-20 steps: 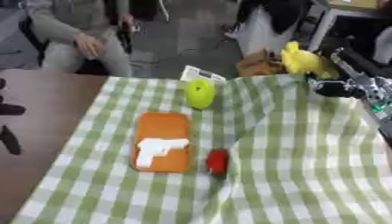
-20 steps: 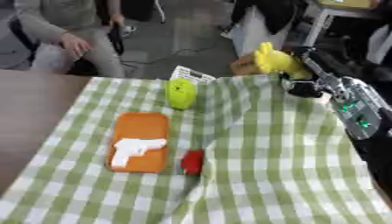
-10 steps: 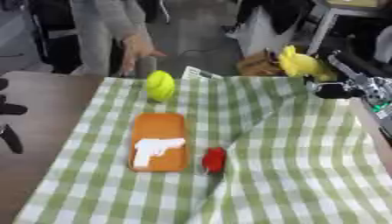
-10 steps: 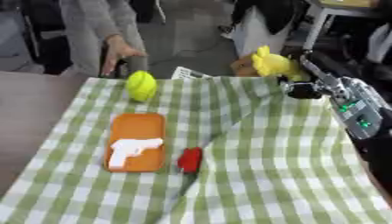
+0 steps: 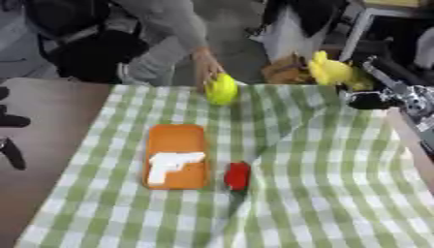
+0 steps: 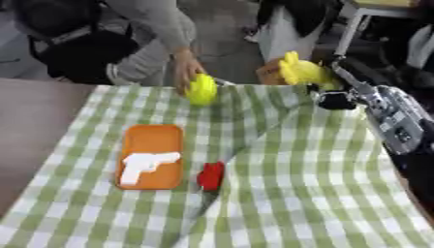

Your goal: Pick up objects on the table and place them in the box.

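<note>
Only the left eye view shows the left hand (image 5: 10,145), fingers unclear, at far left. The right hand (image 6: 315,80) holds a yellow toy (image 6: 298,71) at upper right. A person's hand (image 5: 204,67) touches the yellow-green ball (image 5: 221,89); an orange tray (image 5: 176,155) carries a white toy gun (image 5: 168,165), beside a red object (image 5: 237,175).

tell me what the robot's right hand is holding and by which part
The right hand holds the yellow toy, but by which part cannot be told.

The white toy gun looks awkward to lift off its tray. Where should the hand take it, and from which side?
A judgement: pinch the long barrel of the white gun from above, fingers across its width. It lies flat on the orange tray, barrel toward the view's right, grip pointing down the view, so no side offers an edge to get under.
</note>
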Available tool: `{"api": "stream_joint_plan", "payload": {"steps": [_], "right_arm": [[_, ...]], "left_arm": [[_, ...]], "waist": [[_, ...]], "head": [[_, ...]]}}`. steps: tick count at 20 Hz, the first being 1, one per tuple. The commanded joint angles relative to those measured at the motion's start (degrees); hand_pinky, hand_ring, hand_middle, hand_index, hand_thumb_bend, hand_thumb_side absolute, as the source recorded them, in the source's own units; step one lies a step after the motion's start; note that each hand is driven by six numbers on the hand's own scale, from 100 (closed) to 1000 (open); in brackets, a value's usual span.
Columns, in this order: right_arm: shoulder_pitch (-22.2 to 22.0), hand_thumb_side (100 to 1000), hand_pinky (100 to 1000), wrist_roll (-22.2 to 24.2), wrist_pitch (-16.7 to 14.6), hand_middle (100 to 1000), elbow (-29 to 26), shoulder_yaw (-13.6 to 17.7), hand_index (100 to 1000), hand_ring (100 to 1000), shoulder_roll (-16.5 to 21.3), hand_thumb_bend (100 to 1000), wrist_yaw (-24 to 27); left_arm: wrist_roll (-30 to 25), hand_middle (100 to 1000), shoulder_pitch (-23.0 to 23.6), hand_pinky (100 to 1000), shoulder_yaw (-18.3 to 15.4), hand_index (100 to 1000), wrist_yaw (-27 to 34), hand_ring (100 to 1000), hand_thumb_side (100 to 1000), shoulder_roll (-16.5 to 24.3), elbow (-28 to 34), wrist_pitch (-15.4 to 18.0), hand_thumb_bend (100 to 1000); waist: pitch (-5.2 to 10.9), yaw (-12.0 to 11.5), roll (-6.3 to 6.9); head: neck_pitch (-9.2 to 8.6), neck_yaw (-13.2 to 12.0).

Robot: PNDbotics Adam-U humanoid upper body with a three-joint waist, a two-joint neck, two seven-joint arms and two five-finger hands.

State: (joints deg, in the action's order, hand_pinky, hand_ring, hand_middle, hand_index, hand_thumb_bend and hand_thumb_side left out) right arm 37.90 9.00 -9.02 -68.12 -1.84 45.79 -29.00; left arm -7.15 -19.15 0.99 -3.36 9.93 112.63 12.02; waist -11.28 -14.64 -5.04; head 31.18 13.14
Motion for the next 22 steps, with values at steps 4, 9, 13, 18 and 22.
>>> {"api": "stream_joint_plan", "payload": {"steps": [4, 9, 13, 18, 22], "right_arm": [[2.4, 100, 463, 0.8, -0.8, 712, -4.0, -0.8, 641, 617, 1.2, 100, 0.2], [3.5, 100, 549, -0.1, -0.8, 728, -4.9, -1.6, 626, 739, 0.6, 100, -2.2], [3.2, 100, 559, -1.6, -0.7, 733, -5.2, -2.1, 626, 745, 0.3, 100, -5.9], [3.5, 100, 638, -2.5, -1.2, 773, -4.9, -2.2, 613, 799, -0.8, 100, -8.7], [4.2, 100, 669, -2.6, -1.4, 789, -4.9, -2.5, 606, 821, -1.5, 100, -9.1]], "left_arm": [[-0.2, 821, -0.2, 338, -0.3, 791, -0.1, 688, 937, 0.0, 0.4, 0.1, 100], [-0.2, 819, 0.0, 340, -0.3, 790, 0.0, 688, 938, -0.1, 0.5, 0.1, 100], [-0.3, 819, 0.1, 340, -0.3, 790, 0.0, 688, 937, -0.1, 0.5, 0.0, 100], [-0.3, 818, 0.2, 340, -0.2, 790, 0.0, 687, 938, -0.2, 0.5, 0.0, 100], [-0.3, 818, 0.2, 339, -0.3, 790, 0.0, 687, 939, -0.2, 0.5, 0.0, 100]], "waist": [[2.46, -0.4, 0.88], [2.92, -1.0, 0.56], [3.15, -1.2, 0.37], [3.23, -1.4, 0.22], [3.21, -1.6, 0.26]], "head": [[0.42, 0.1], [0.57, 0.0], [0.76, 0.0], [0.88, 0.0], [0.98, 0.0]]}}
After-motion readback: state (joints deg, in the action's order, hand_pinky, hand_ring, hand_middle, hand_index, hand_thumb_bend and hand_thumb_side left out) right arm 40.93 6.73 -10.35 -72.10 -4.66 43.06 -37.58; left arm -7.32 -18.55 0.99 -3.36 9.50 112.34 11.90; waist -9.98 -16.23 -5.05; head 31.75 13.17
